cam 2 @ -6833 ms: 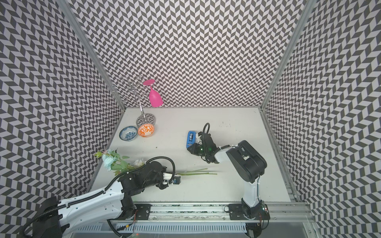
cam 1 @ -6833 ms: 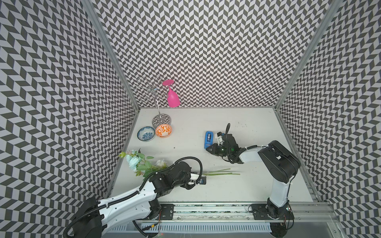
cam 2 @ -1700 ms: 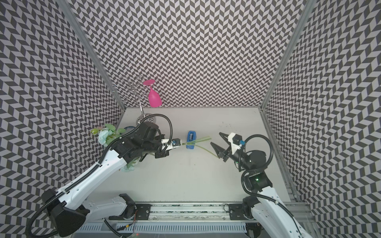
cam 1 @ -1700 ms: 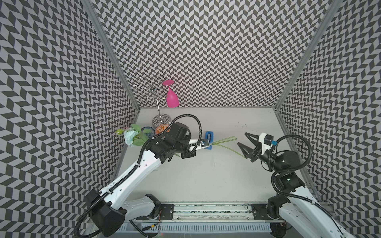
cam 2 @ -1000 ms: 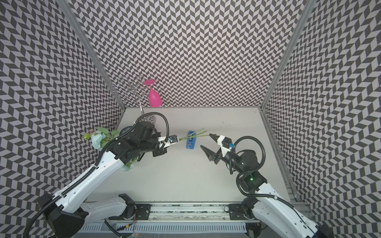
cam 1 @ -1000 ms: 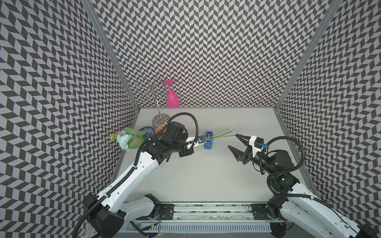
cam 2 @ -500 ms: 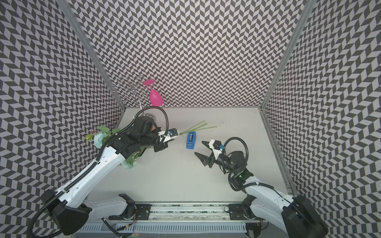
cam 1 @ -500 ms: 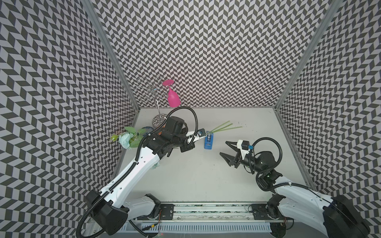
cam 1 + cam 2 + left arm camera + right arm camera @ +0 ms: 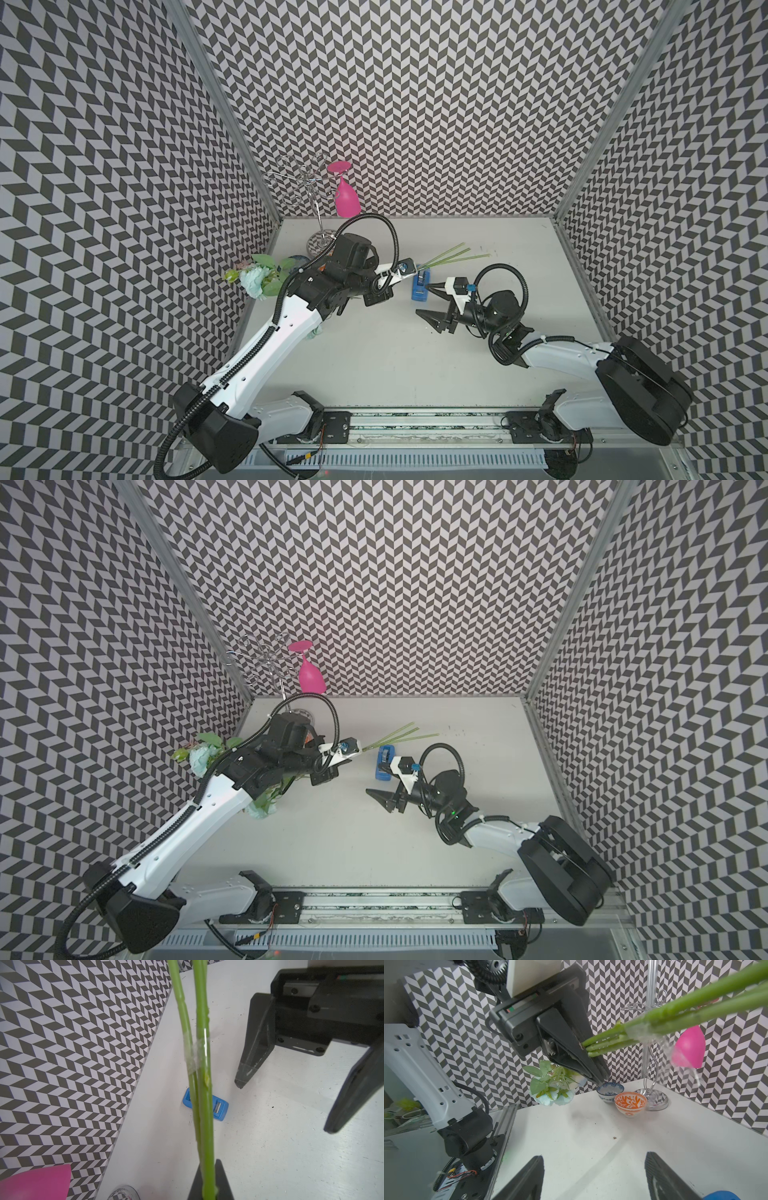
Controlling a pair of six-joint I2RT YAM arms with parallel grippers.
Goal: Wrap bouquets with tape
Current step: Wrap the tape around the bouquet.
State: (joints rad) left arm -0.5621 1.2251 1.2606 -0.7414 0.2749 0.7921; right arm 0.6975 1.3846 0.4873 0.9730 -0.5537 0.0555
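Between the clenched jaws of the left gripper (image 9: 591, 1057): green stems (image 9: 202, 1088) of the bouquet (image 9: 266, 279), grasped near mid-length and held raised off the table (image 9: 415, 365). Stem ends fan out beyond the fingertips toward the back wall; blooms and leaves hang behind the left arm, at the table's left edge.

Item, stems: one band of clear tape (image 9: 194, 1057) already wound round two stems, seen in the left wrist view. A loose transparent tail (image 9: 675, 1047) trails from the bundle in the right wrist view. Whether every stem is caught by the band cannot be told.

Item, right gripper (image 9: 432, 305): jaws spread wide, nothing between them, high over the table, pointing toward the left arm. Apart from the stems; well above the tape dispenser.

Item, tape dispenser (image 9: 420, 285): blue, lying flat on the table below the raised stems, between the two grippers. Not held.

Item, surroundings: orange-patterned bowl (image 9: 630, 1103) and blue-and-white bowl (image 9: 609, 1092) side by side near the left back corner; wire stand (image 9: 309, 195) with a pink glass (image 9: 346, 199) hanging upside down from it.

Status, judged: a first wrap appears done. Left, it seems: pressing down the loose tail, possibly a further turn of tape, then setting the bouquet down.
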